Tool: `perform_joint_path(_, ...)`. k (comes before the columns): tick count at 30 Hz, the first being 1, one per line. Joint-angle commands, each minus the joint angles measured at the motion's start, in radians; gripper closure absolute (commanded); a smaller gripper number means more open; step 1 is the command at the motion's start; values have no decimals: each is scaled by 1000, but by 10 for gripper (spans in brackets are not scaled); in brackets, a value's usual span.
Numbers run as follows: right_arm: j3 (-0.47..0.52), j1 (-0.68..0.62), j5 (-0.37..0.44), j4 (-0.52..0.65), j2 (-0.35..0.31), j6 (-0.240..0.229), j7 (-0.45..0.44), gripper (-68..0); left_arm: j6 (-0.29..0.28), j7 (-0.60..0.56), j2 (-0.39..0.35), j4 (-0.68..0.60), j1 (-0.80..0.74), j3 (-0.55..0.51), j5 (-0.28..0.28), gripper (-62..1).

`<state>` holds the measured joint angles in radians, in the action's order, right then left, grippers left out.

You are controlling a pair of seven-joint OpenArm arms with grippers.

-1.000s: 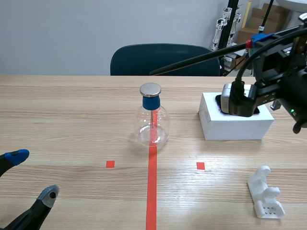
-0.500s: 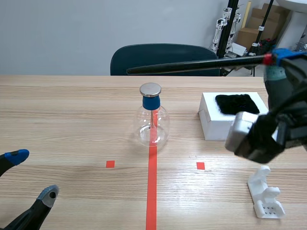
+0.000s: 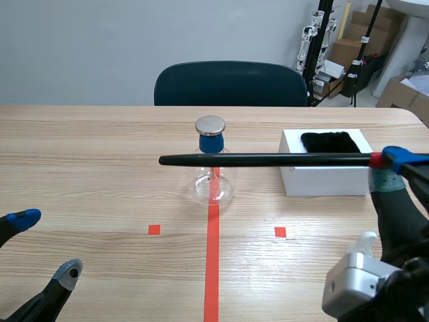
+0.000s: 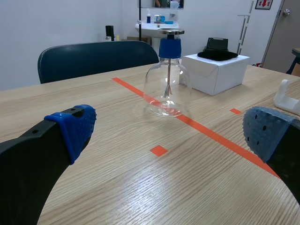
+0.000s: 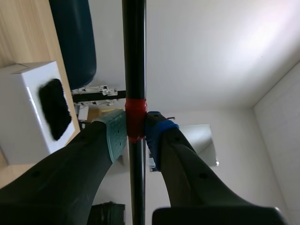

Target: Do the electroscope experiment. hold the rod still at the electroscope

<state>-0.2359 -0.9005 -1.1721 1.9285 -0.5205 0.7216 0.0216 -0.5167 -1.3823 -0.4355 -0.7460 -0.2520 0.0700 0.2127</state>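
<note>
Rod (image 3: 265, 159) clamped at its red band in right claw (image 3: 392, 168), lying level. It crosses in front of the electroscope (image 3: 213, 176) neck, just under the metal disc (image 3: 210, 125); can't tell if it touches. Glass flask holds a thin hanging stem. White box (image 3: 328, 182) carries black cloth (image 3: 328, 142), near the bench (image 3: 100, 174) right edge. Left claw (image 3: 43, 245) spread apart with nothing in it, well clear, open bench between. Versus 0.5 s ago: rod dropped from above the disc, right arm lower.

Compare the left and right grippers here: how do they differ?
The left gripper is open and empty; the right gripper is shut on the black rod. The left gripper sits low over the table; the right gripper is raised, its rod level across the electroscope in the scene view. Both are black with dotted pads.
</note>
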Motion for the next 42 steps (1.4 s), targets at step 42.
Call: perform_joint_path(42, -1, -11, 37, 40, 0, 61, -39, -51, 1, -17, -9, -19, 3, -3, -10, -623)
